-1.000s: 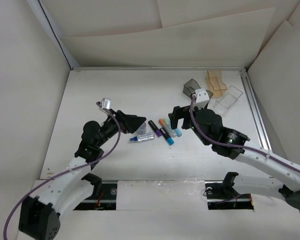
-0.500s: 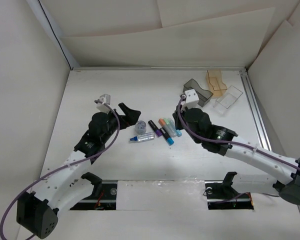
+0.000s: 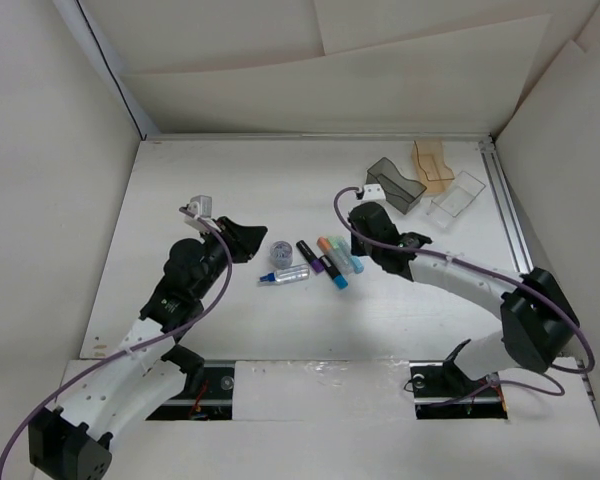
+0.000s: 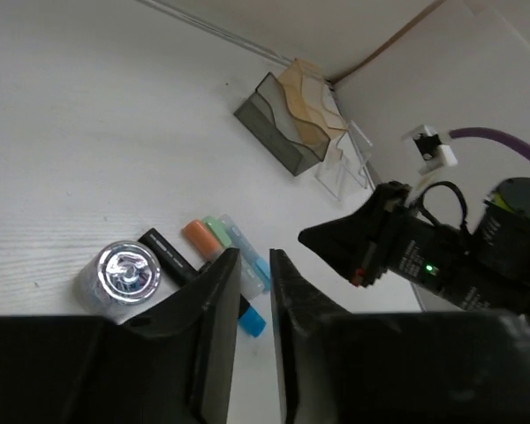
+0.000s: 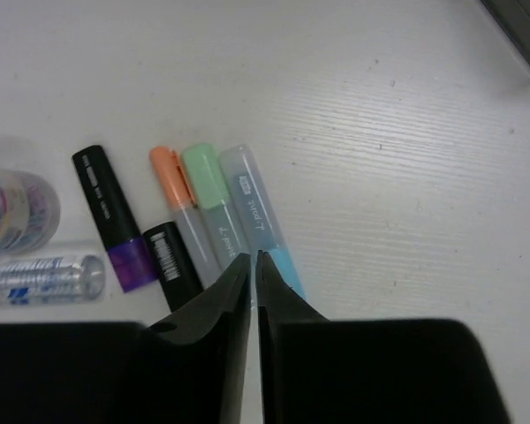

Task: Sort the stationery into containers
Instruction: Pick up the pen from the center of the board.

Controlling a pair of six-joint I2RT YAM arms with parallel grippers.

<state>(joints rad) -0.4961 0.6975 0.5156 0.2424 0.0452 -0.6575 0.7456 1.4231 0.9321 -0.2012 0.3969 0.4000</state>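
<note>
White wood-grain tabletop (image 3: 180,180), walled with pale board (image 3: 380,80), carries every piece of stationery in one loose cluster at its middle, between the two arms. A small round clear roll (image 3: 280,252) lies at the left of the cluster, with a clear blue-tipped bottle (image 3: 286,274) just beside it on the near side. To their right lie a black-and-purple marker (image 3: 310,254), then an orange-capped marker (image 5: 171,181), a green-capped marker (image 5: 208,190) and a clear-capped light-blue marker (image 5: 247,203), side by side and touching or nearly so.

Well apart, toward the far right corner, sit the three containers: a smoky dark grey plastic bin (image 3: 395,183), a tan-amber bin (image 3: 432,165) behind it and a clear bin (image 3: 457,195) to its right. No item shows inside any of them, though their floors are not fully in view.

Left gripper (image 4: 254,258) hangs near the roll, its fingers drawn together on nothing. Right gripper (image 5: 252,258) hovers low over the row of markers, its tips above the light-blue one, fingers likewise pressed close with nothing between them.

On this evidence the sorting has not begun: no piece is lifted, none is binned, and the whole cluster is left to be carried across to the bins.
</note>
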